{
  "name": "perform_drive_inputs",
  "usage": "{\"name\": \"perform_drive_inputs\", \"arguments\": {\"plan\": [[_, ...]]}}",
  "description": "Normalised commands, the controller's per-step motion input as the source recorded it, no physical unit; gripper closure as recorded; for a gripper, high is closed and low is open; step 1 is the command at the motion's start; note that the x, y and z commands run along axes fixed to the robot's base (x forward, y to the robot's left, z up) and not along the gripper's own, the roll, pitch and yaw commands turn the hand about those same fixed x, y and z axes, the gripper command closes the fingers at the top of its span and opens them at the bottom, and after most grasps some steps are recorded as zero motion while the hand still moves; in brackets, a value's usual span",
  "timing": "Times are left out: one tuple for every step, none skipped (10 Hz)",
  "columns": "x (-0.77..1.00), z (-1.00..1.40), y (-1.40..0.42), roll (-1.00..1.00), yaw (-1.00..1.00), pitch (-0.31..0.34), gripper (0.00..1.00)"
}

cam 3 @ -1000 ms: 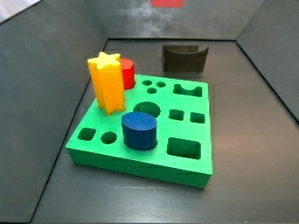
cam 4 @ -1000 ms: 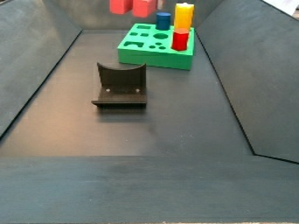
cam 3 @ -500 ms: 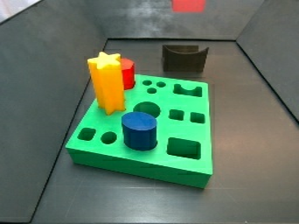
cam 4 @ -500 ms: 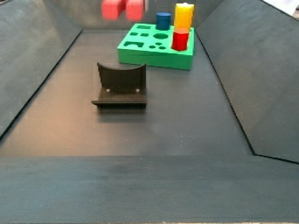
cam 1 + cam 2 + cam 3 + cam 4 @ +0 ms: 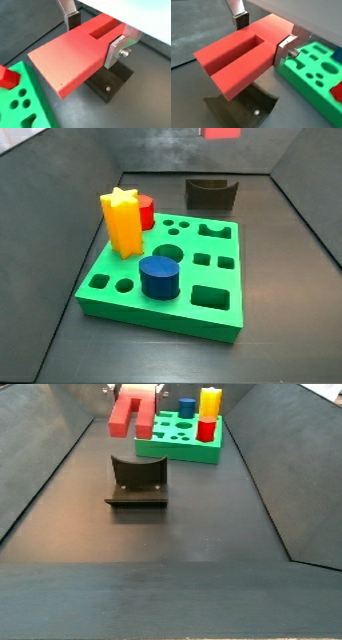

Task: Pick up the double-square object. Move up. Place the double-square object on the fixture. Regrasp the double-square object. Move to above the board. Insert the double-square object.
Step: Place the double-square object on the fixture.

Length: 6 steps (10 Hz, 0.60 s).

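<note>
Lower than half a second ago, the double-square object (image 5: 131, 411) now hangs in full sight in a side view, above the fixture (image 5: 136, 482) and apart from it, where before only its lower end showed at the picture's top edge. In both wrist views the gripper (image 5: 93, 29) is clenched on the red block — one silver finger (image 5: 119, 47) with a bolt presses its flank, the other finger (image 5: 240, 15) stands against the opposite side near the notched end. The block's long groove faces up in a wrist view (image 5: 241, 55), and the fixture (image 5: 248, 105) lies directly beneath it. In a side view the block is only a red patch at the top edge (image 5: 222, 132), above the fixture (image 5: 211, 194) at the far end of the floor. The board (image 5: 167, 280) sits on the floor nearer that camera, carrying a yellow star prism (image 5: 122, 224), a red cylinder (image 5: 144, 210) behind it near the board's far left corner, and a blue cylinder (image 5: 160, 278) toward its near edge.
</note>
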Motion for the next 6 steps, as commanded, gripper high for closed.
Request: {"name": "perform_drive_inputs", "arguments": {"plan": [[0.07, -0.02, 0.05, -1.00, -0.03, 0.046, 1.00], [0.08, -0.02, 0.05, -1.00, -0.03, 0.059, 1.00], [0.09, -0.02, 0.05, -1.00, -0.05, 0.097, 1.00], [0.09, -0.02, 0.05, -1.00, -0.07, 0.116, 1.00], [0.09, -0.02, 0.05, -0.88, -0.09, 0.117, 1.00], [0.08, -0.01, 0.05, -0.66, -0.10, 0.101, 1.00]]}}
